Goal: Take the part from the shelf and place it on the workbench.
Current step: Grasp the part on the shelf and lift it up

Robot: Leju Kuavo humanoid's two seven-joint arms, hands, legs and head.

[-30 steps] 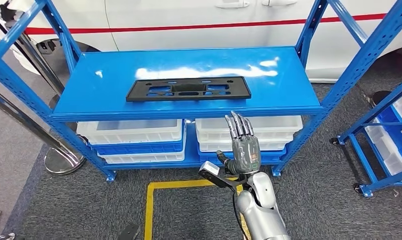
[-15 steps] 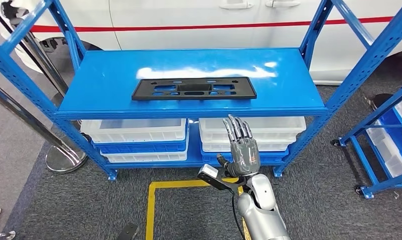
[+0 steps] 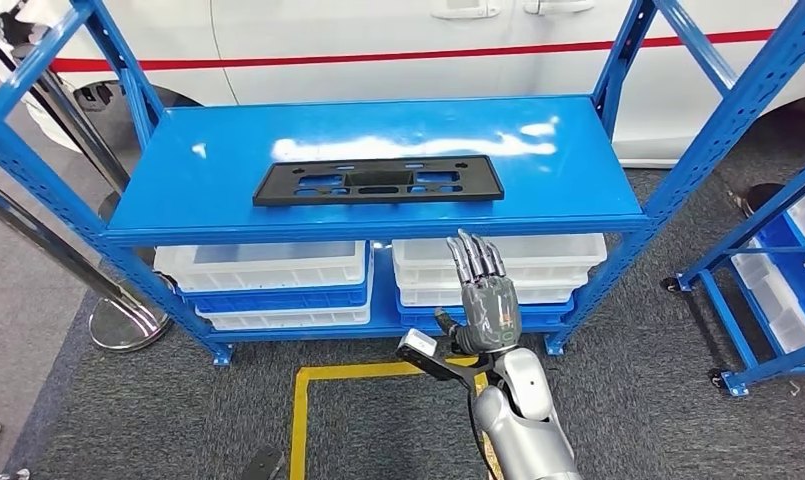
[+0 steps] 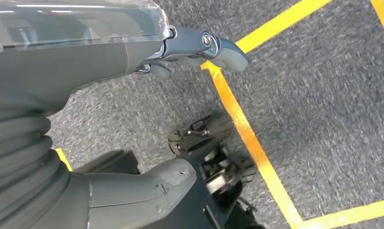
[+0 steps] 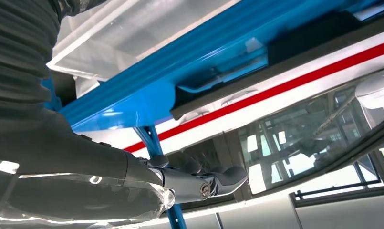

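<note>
Right hand (image 3: 488, 305) is raised in front of the blue shelf (image 3: 218, 205), fingers (image 3: 475, 255) straight and spread, holding nothing; the fingertips sit just below the shelf's front edge, over the white bins (image 3: 263, 265) stored underneath. The part (image 3: 378, 180), a flat black plate with cut-outs, lies flat on the shelf top, beyond and above the fingertips and a bit toward the thumb side, well apart from them, no contact yet. In the right wrist view the right hand (image 5: 199, 183) looks up at the shelf's underside, nothing between thumb and fingers. Left hand (image 4: 147, 62) hangs low over grey carpet (image 4: 323, 105) with yellow floor tape (image 4: 247, 129); it holds nothing and its fingers look loosely extended. Step in hand, as I judge it: the reach toward the part, the grasp not begun. To do it well, the hand likely needs to clear the shelf lip first, then go forward over the near long edge of the part. The plate is thin and flat on a slick surface, so a pinch on the near edge with the thumb under and fingers on top, or hooking a cut-out, seems safer than a top press. Risk: pushing it back instead of lifting it. The workbench isn't visible.
</note>
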